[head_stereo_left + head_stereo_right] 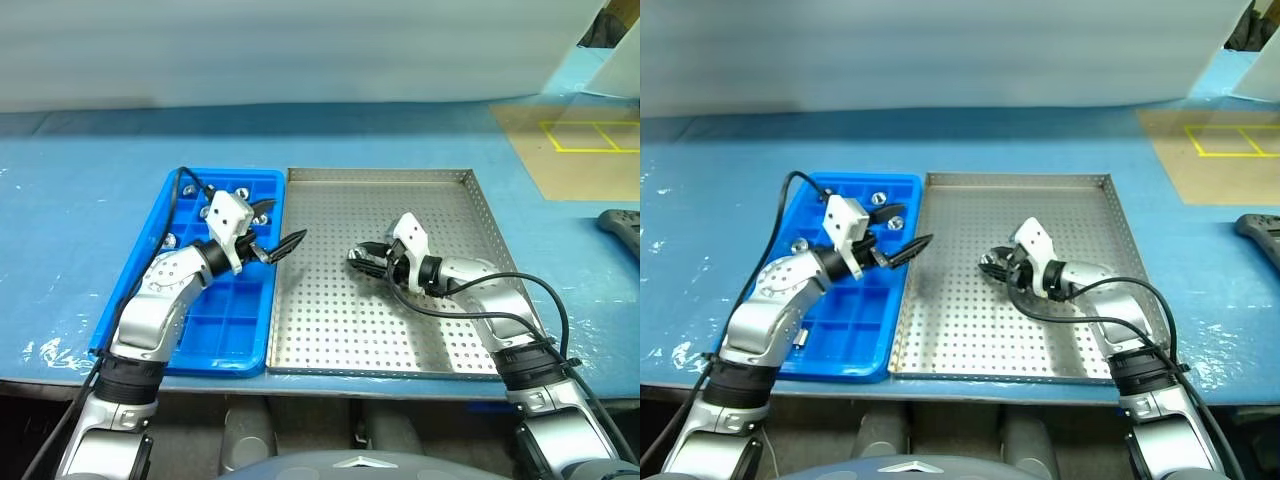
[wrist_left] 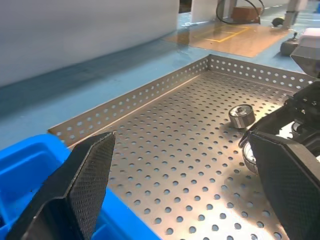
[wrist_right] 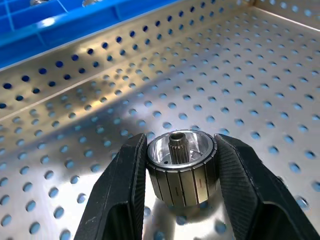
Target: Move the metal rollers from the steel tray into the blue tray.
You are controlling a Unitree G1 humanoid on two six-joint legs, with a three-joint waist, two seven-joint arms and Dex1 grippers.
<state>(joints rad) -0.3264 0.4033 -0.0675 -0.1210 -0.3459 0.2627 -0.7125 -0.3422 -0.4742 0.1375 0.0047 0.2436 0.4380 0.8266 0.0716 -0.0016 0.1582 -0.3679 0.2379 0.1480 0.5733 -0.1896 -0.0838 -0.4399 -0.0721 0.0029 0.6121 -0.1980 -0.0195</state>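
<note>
Gripping a metal roller point(image 3: 181, 170) between its fingers, the right hand point(image 3: 181, 172) hovered low over the steel tray point(image 1: 440, 180) — a slack grip risked dropping it. The left hand point(image 1: 275, 230) gaped empty.

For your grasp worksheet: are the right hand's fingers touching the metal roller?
Touching: the right wrist view shows both fingers pressed against the metal roller's sides.

No text, label, brand, number or sign can be read on anything here.
</note>
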